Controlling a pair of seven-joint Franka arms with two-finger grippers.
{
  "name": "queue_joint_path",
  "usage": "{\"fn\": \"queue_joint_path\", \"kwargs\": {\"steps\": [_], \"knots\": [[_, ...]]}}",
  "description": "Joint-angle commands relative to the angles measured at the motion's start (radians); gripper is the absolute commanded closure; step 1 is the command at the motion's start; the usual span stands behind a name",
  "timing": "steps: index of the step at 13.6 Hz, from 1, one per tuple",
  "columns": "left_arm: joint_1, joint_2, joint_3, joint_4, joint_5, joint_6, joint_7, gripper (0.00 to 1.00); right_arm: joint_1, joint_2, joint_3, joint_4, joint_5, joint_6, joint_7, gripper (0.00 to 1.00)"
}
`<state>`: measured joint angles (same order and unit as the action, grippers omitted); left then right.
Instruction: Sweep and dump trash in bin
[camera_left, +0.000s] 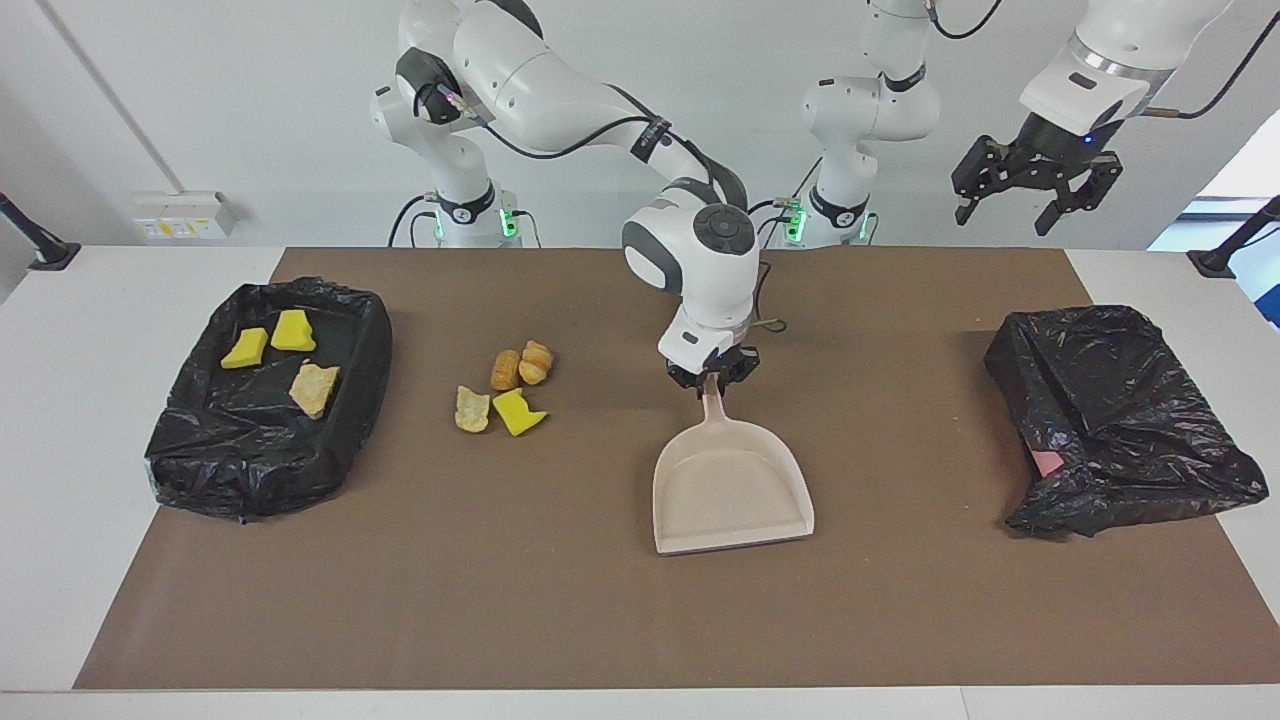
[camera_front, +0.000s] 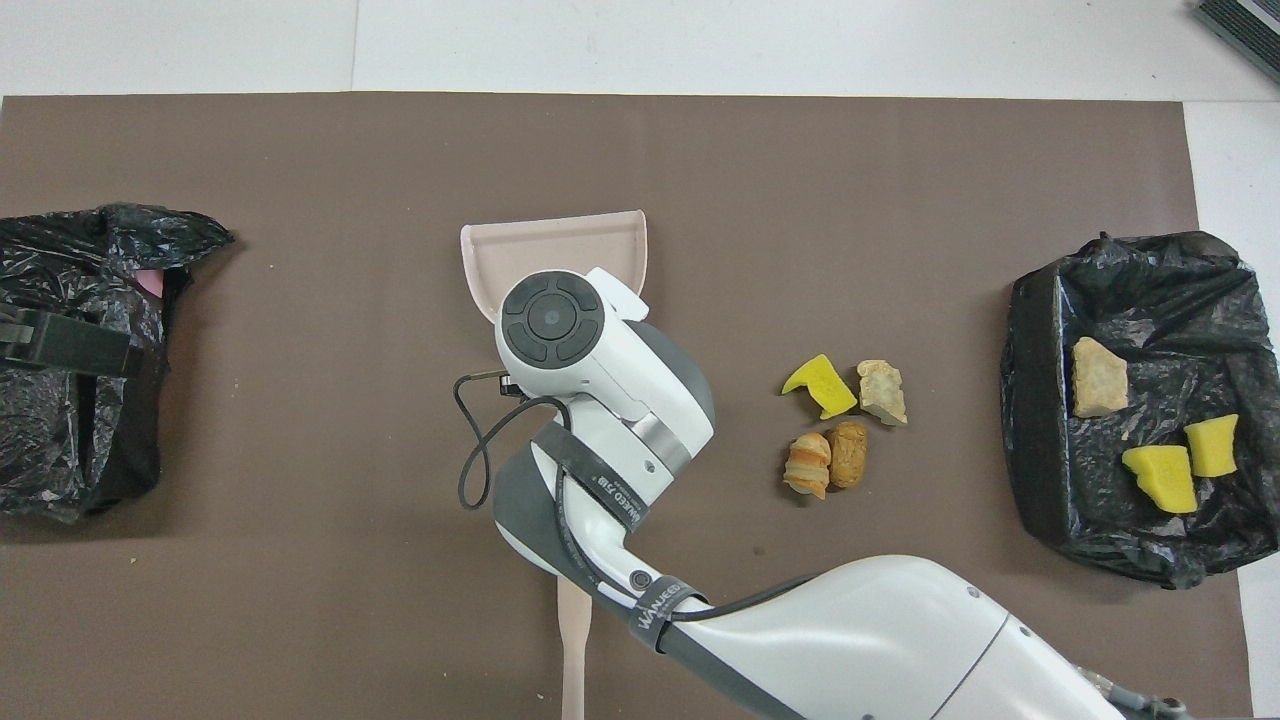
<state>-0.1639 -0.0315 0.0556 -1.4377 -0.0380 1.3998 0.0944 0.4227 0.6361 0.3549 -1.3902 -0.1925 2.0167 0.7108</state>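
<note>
Right claw (camera_left: 711, 381) apparently grips the dustpan (camera_left: 730, 490) handle; four scraps (camera_left: 505, 390) lie at its nine o'clock. Left claw (camera_left: 1020, 205) waits open. Next: fetch brush (camera_front: 573, 640).

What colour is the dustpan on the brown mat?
Pale beige, slightly pinkish. The dustpan shows best in the facing view; in the overhead view the arm covers much of it.

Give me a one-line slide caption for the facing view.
Right gripper at the handle of the empty beige dustpan; four scraps wait on the mat.
</note>
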Motion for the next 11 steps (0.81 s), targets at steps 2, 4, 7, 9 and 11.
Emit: {"fn": "queue_joint_path", "kwargs": {"steps": [2,4,7,9,11], "knots": [[0.000,-0.027,-0.003,-0.029,0.020,-0.002,0.002,0.00,-0.018,-0.012,0.004,0.007,-0.079,-0.021,0.000,0.00],[0.000,-0.027,-0.005,-0.030,0.018,-0.004,-0.001,0.00,-0.021,-0.053,0.006,0.007,-0.064,-0.080,-0.011,0.00],[-0.002,-0.028,-0.008,-0.030,0.018,-0.002,-0.002,0.00,-0.015,-0.120,0.016,-0.029,-0.051,-0.133,-0.004,0.00],[-0.002,-0.027,-0.008,-0.032,0.018,0.011,-0.004,0.00,-0.015,-0.198,0.016,-0.094,-0.004,-0.154,-0.013,0.00],[-0.003,-0.027,-0.011,-0.036,0.016,0.036,-0.004,0.00,-0.012,-0.316,0.016,-0.218,0.065,-0.156,-0.014,0.00]]}}
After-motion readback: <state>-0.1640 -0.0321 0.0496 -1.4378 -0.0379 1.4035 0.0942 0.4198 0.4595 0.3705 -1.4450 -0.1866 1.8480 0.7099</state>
